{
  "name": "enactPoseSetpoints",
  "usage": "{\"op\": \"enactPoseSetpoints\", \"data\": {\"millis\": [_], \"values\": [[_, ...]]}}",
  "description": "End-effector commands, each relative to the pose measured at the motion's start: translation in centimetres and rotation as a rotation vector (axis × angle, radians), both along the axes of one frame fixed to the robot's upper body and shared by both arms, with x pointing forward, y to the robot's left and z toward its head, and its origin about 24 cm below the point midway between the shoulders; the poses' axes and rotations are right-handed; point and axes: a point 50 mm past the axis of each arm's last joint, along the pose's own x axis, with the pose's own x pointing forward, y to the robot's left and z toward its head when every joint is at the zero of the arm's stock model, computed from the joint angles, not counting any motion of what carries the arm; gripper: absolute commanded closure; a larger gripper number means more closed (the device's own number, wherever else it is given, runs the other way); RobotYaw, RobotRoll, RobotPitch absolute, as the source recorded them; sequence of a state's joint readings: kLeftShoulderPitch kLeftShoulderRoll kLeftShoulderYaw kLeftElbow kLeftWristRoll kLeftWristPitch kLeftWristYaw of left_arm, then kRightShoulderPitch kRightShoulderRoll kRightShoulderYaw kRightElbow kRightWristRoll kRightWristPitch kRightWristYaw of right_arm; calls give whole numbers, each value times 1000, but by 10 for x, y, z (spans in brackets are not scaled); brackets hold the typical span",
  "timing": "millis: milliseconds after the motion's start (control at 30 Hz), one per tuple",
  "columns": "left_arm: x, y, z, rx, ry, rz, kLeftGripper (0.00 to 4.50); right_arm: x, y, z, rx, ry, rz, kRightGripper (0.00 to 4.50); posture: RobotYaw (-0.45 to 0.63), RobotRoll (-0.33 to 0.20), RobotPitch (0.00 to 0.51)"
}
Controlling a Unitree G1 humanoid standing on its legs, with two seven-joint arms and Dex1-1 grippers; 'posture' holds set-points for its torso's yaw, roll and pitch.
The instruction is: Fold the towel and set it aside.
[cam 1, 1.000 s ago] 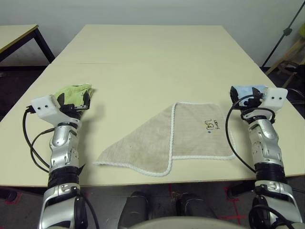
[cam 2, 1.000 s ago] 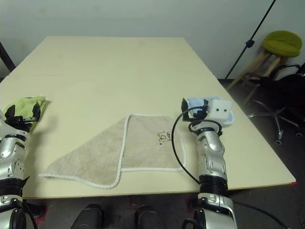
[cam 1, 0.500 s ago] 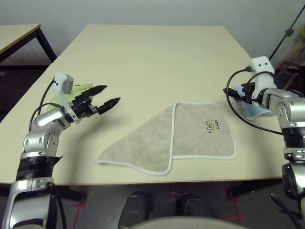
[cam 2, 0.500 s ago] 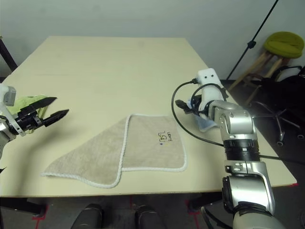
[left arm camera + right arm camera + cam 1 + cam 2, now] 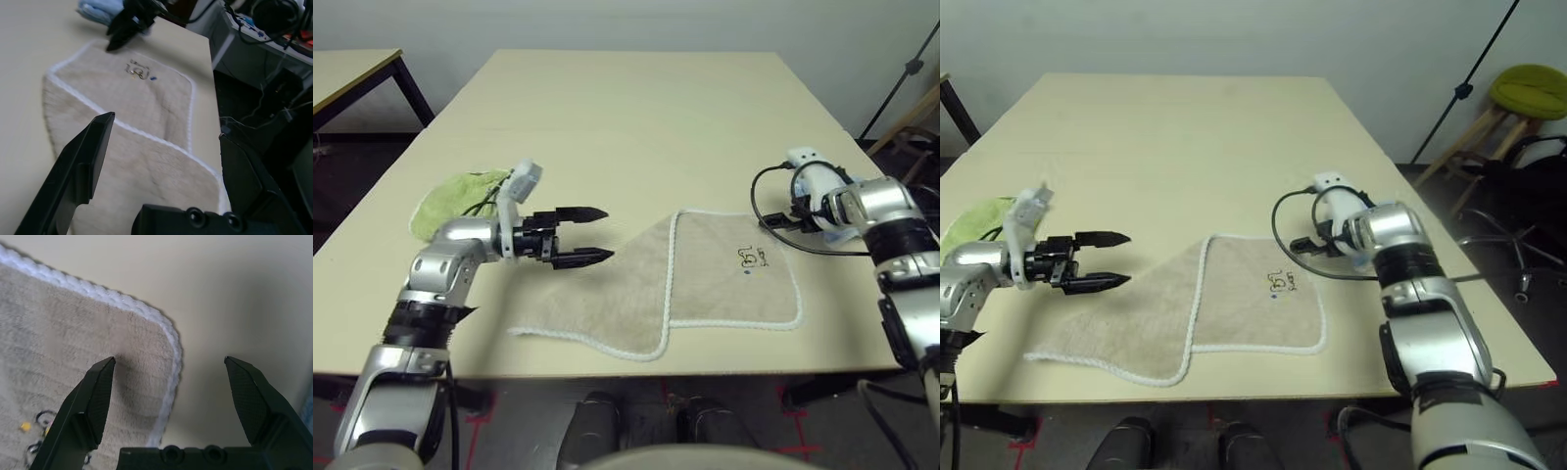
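The towel (image 5: 705,284) is beige with white rope edging and a small dark logo (image 5: 749,257). It lies near the table's front edge, with its left part folded over in a diagonal flap. My left gripper (image 5: 599,235) hovers open at the flap's far left edge, pointing right along the towel (image 5: 161,103). My right gripper (image 5: 168,363) is open, and its fingers straddle the towel's far right corner (image 5: 166,333). Nothing is held by either gripper.
A lime-green cloth (image 5: 455,196) lies at the left behind my left arm. A light-blue cloth (image 5: 98,10) lies at the right behind my right wrist. A second table (image 5: 352,73) stands at the far left, and a green stool (image 5: 1525,88) and a stand stand off to the right.
Both arms have swung inward from the table's sides. The left gripper moved right from the green cloth to the towel's left edge. The right moved left from the blue cloth to the far right corner.
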State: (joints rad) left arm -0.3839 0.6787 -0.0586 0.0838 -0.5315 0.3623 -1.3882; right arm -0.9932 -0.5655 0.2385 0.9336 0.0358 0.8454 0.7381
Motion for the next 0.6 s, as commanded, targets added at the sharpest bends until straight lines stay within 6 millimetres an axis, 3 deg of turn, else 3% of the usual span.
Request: {"op": "enactPoseSetpoints", "data": {"millis": [33, 200, 267, 367, 600], "values": [[-5, -9, -4, -4, 14, -34, 14, 1, -1, -12, -32, 23, -21, 0, 164, 0, 19], [-5, -10, -3, 5, 6, -8, 14, 1, 0, -21, -31, 32, -39, 0, 170, 0, 21], [-4, -9, -3, 16, 19, -1, 0, 2, 2, -22, -18, 33, -37, 408, 173, 0, 21], [-4, -8, -2, 19, 28, 10, 0, 4, 5, -19, -9, 23, -30, 1261, 174, 0, 21], [3, -15, 2, 24, 35, 77, 0, 18, 15, 10, 8, -83, 15, 3936, 164, 0, 25]]}}
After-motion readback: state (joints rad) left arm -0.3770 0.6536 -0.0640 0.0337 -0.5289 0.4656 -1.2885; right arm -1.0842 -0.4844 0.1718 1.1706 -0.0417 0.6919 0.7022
